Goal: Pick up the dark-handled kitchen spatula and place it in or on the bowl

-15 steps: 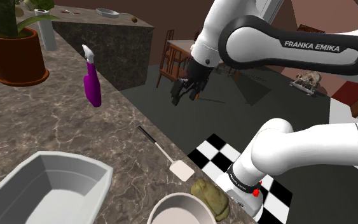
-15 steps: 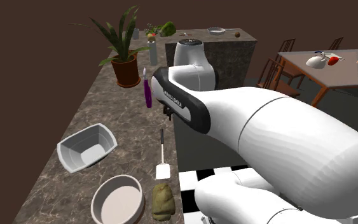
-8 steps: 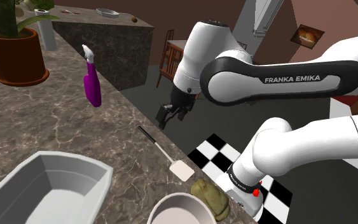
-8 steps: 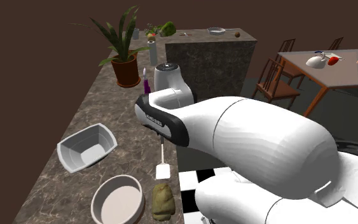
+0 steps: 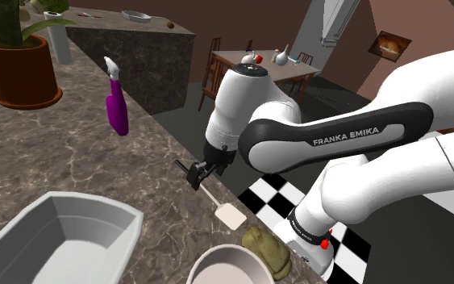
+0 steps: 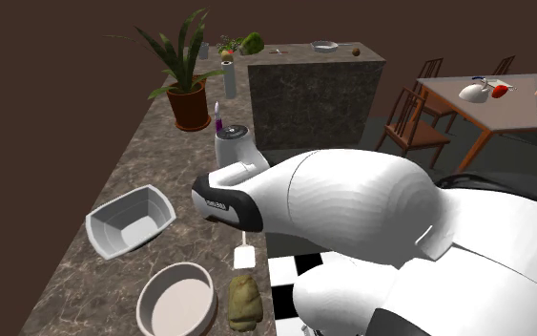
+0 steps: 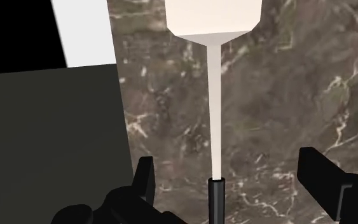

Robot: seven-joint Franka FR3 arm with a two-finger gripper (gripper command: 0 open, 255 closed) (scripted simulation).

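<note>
The dark marbled worktop (image 5: 72,161) carried the spatula flat near its edge on the shoulder view's right, with the blade pointing toward the round pale bowl (image 6: 175,301) nearer the stand. The spatula (image 7: 214,114) looked light, thin and stiff, probably slippery along its neck. The handle at its far end seemed the best place to pinch, crosswise. It had a broad cream blade, a slim pale neck and a black handle. The end effector (image 7: 229,170) hung released, its fingers apart on either side of that handle without touching it.

Two high exterior views over one counter (image 5: 72,161); wrist close above
</note>
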